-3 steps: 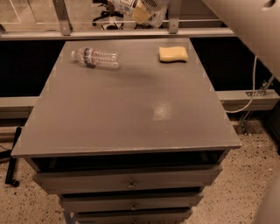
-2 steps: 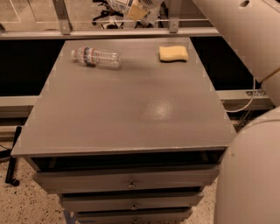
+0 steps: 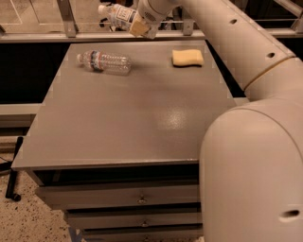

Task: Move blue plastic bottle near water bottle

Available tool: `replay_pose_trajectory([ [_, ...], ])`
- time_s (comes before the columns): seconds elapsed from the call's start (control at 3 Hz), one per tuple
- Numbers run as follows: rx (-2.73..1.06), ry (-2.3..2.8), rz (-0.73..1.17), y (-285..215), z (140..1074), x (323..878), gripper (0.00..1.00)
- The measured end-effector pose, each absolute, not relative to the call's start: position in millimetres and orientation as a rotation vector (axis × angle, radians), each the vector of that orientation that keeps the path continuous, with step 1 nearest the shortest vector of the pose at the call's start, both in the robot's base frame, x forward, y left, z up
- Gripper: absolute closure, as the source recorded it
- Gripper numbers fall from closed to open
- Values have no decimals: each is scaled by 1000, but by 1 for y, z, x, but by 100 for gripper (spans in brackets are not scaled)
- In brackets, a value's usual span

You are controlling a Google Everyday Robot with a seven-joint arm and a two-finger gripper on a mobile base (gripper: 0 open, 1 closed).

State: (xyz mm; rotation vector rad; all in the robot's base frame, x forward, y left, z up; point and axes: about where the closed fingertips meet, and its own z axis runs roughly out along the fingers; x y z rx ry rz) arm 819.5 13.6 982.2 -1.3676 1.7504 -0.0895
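Where the arm (image 3: 258, 156) runs: its broad white body fills the lower right of the camera view, and its pale segments climb along the right side, then bend left across the top towards the far edge of the table.
Table (image 3: 137, 118): a grey, flat-topped cabinet seen from its front; the top has a faint sheen near its middle.
Drawers (image 3: 142, 201): stacked grey fronts below the tabletop, each with a small pull at its centre.
Floor (image 3: 28, 222): speckled, showing at the lower left, with a dark rod (image 3: 13, 170) beside the cabinet's left side.
Water bottle (image 3: 105, 62): clear and ribbed, lying on its side at the far left of the tabletop, white cap pointing left, with a narrow red-white-blue band near the neck.
Blue plastic bottle (image 3: 115, 13): pale bluish with a large white label, held in the air above the table's far edge, tilted with its white cap to the left; it is up and to the right of the water bottle, near it but clear of it and of the tabletop.
Sponge (image 3: 187, 57): yellow, flat on the far right of the tabletop, well apart from the water bottle.
Gripper (image 3: 136, 22): at the top of the view, over the far edge of the table, its fingers closed on the base end of the blue plastic bottle.
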Motion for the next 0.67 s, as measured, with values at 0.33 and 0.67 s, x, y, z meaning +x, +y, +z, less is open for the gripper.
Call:
replay_pose_trajectory([
  [0.33,-1391,1770,-26,22,950,830,100],
  [0.67,-1400,1806,6,18,925,837,100],
])
